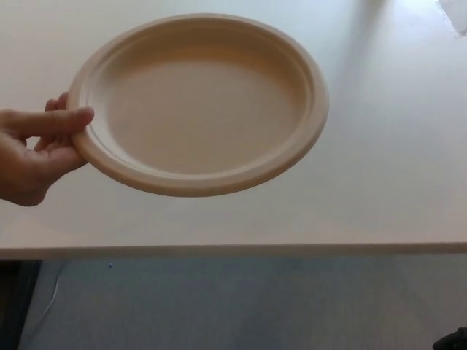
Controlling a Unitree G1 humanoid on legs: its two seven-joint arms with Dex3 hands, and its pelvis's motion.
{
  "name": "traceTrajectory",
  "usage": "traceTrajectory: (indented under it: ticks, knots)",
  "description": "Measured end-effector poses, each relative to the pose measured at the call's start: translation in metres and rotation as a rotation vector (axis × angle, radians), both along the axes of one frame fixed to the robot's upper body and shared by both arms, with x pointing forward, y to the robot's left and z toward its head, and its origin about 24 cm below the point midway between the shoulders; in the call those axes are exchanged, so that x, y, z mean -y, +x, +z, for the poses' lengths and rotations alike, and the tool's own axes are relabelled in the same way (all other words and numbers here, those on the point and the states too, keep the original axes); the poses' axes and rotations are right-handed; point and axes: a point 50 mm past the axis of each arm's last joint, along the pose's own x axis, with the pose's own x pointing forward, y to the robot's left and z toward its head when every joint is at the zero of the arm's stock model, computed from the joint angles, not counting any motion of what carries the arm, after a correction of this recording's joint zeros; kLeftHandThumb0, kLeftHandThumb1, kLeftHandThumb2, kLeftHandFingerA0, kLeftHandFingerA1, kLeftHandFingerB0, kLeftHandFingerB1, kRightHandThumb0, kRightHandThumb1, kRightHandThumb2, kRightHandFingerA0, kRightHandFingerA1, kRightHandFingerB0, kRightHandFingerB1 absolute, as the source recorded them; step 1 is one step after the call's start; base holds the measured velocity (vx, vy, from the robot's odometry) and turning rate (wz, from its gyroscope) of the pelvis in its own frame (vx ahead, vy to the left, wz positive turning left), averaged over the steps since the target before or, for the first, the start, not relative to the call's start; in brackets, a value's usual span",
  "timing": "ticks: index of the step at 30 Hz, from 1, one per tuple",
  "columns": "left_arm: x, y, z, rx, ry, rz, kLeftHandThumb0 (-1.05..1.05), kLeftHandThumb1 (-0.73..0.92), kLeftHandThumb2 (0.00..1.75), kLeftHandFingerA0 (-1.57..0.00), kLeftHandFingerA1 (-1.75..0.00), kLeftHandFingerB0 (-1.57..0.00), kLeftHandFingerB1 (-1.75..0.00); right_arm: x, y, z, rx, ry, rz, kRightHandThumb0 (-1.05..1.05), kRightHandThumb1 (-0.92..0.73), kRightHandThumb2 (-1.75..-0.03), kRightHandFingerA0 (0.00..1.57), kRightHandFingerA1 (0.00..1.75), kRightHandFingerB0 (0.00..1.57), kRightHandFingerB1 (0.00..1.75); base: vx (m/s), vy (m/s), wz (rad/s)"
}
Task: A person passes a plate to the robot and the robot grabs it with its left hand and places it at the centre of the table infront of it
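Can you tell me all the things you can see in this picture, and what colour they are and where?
plate: one, beige, round with a raised rim, held up over the table in the upper left and middle of the picture, empty
table: one, white, fills the upper part of the picture, its front edge runs across below the plate
floor: grey-blue, along the bottom below the table edge
pale thing: one, whitish, at the top right corner, cut off, cannot tell what it is
dark thing: one, black, at the bottom right corner, only a sliver shows, cannot tell what it is
person's hand: one, at the left edge, pinching the plate's left rim, thumb on top
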Motion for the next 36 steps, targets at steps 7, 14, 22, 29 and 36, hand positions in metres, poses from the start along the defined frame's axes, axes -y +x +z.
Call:
traceTrajectory:
  ticks: [7, 14, 22, 29, 36]
  knots:
    - [0.001, 0.000, 0.000, 0.023, -0.008, -0.022, -0.38, 0.62, 0.59, -0.40, -0.40, -0.31, -0.31, 0.000, -0.003, -0.002, -0.007, 0.000, 0.017, -0.56, -0.66, -0.58, 0.73, 0.75, 0.42, 0.52, 0.00, 0.000, 0.00]
    - [0.014, 0.004, 0.009, 0.157, 0.069, -0.134, -0.36, 0.61, 0.58, -0.58, -0.46, -0.43, -0.34, 0.000, -0.003, -0.002, -0.009, -0.003, 0.024, -0.55, -0.66, -0.59, 0.68, 0.72, 0.42, 0.51, 0.00, 0.000, 0.00]
    - [0.048, 0.019, 0.043, 0.458, 0.101, -0.292, -0.37, 0.60, 0.58, -0.52, -0.36, -0.47, -0.35, -0.001, 0.000, -0.001, 0.000, -0.001, 0.030, -0.54, -0.66, -0.59, 0.66, 0.74, 0.42, 0.52, 0.00, 0.000, 0.00]
    - [0.083, 0.025, 0.079, 0.688, 0.066, -0.389, -0.43, 0.61, 0.59, -0.54, -0.38, -0.46, -0.35, -0.001, 0.000, -0.001, 0.001, -0.001, 0.031, -0.55, -0.66, -0.58, 0.69, 0.75, 0.42, 0.53, 0.00, 0.000, 0.00]
    - [0.112, 0.020, 0.124, 0.923, 0.041, -0.474, -0.42, 0.62, 0.59, -0.57, -0.39, -0.47, -0.36, -0.002, 0.001, 0.000, 0.004, 0.000, 0.033, -0.52, -0.65, -0.59, 0.69, 0.74, 0.42, 0.53, 0.00, 0.000, 0.00]
